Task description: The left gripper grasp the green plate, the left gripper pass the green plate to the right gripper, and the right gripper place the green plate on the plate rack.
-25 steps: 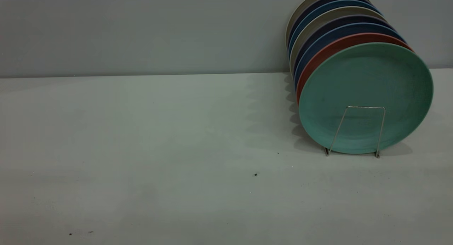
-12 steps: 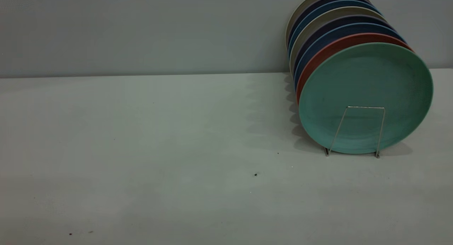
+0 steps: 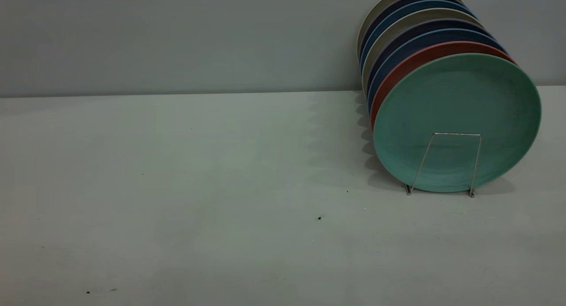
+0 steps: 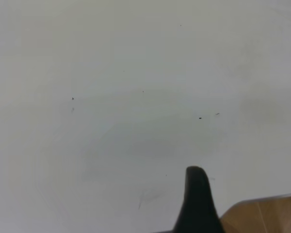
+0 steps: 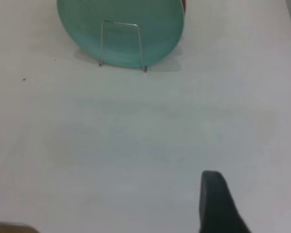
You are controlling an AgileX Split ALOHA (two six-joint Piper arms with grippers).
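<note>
The green plate stands on edge at the front of a row of plates in the rack, at the right of the tabletop. Both hands are clear of it over bare tabletop: on both the left hand and the right hand the fingers are apart.

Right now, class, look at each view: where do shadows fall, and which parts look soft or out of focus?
Exterior view: the plates throw a scalloped shadow onto the table to their left; the green plate and wire rack are crisp. Right wrist view: a faint shadow sits under the plate; the near black finger is blurred. Left wrist view: another finger is soft, the table evenly lit.
</note>
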